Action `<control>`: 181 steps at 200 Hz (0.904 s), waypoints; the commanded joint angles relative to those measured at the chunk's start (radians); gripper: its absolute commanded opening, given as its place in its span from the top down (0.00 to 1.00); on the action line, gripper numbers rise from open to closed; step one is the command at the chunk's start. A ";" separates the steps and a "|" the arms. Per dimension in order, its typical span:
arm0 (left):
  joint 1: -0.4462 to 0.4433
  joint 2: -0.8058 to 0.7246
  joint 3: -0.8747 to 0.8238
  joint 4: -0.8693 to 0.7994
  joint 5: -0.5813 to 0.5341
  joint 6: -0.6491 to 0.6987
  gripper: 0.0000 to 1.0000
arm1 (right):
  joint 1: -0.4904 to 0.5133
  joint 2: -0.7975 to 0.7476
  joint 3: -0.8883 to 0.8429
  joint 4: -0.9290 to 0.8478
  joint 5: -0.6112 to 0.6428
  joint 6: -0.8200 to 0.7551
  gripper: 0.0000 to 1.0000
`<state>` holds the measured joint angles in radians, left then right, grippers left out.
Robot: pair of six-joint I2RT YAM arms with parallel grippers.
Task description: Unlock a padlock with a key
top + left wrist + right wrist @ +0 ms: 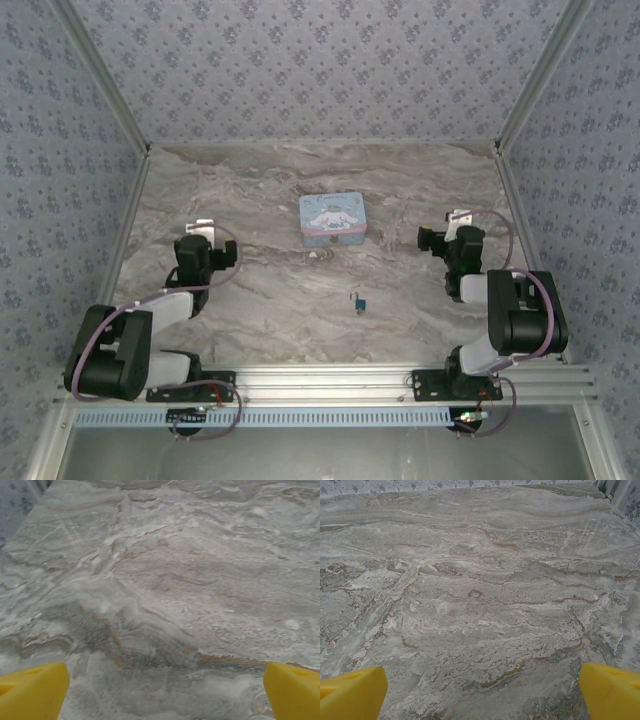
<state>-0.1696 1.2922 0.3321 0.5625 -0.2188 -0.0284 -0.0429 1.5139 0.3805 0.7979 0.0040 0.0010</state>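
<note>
Overhead, the padlock point(356, 299) lies on the marbled grey table point(260, 190), at 6 o'clock from a pastel tin point(332, 218). The left gripper point(203, 228) and right gripper point(458, 217) flank it, jaws wide apart. Floral-papered walls point(320, 60) enclose the table.

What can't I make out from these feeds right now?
Padlock, top view: too small to tell whether its loop is shut or where the keyhole faces.
Speck near the tin, top view: too small to identify as a key.
</note>
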 commanded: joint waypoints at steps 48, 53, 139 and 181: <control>0.062 -0.023 -0.013 0.139 0.184 0.018 0.00 | 0.007 0.006 0.008 -0.002 0.019 -0.021 0.00; 0.068 -0.024 -0.013 0.141 0.186 0.012 0.01 | 0.007 0.007 0.008 -0.002 0.020 -0.021 0.00; 0.073 -0.072 -0.036 0.117 0.105 -0.023 0.01 | 0.008 0.006 0.008 -0.002 0.021 -0.020 0.00; 0.072 -0.096 -0.054 0.117 0.080 -0.002 0.00 | 0.007 0.007 0.008 -0.001 0.020 -0.021 0.00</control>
<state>-0.1001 1.2213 0.2928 0.6567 -0.1101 -0.0380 -0.0402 1.5139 0.3805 0.7956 0.0109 -0.0017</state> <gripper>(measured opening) 0.994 0.998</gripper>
